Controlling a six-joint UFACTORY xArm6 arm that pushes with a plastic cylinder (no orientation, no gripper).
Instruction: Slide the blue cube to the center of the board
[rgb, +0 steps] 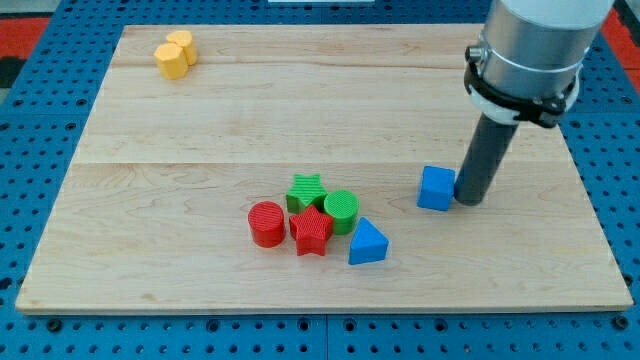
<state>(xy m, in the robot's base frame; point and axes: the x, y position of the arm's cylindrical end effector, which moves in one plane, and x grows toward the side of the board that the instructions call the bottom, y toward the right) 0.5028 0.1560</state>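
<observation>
Counting one blue cube (436, 188), eight blocks

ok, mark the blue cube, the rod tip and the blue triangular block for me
blue cube (436, 188), camera view, front face.
my tip (469, 199), camera view, rod's lower end, just right of the cube.
blue triangular block (367, 243), camera view, sloped face.

Board centre open; cluster of 5 blocks (318, 216) crowds the view's bottom-middle.

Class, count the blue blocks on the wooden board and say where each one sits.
2: the blue cube right of centre, beside my tip; the blue triangular block at the cluster's lower right. None appears hidden.
</observation>
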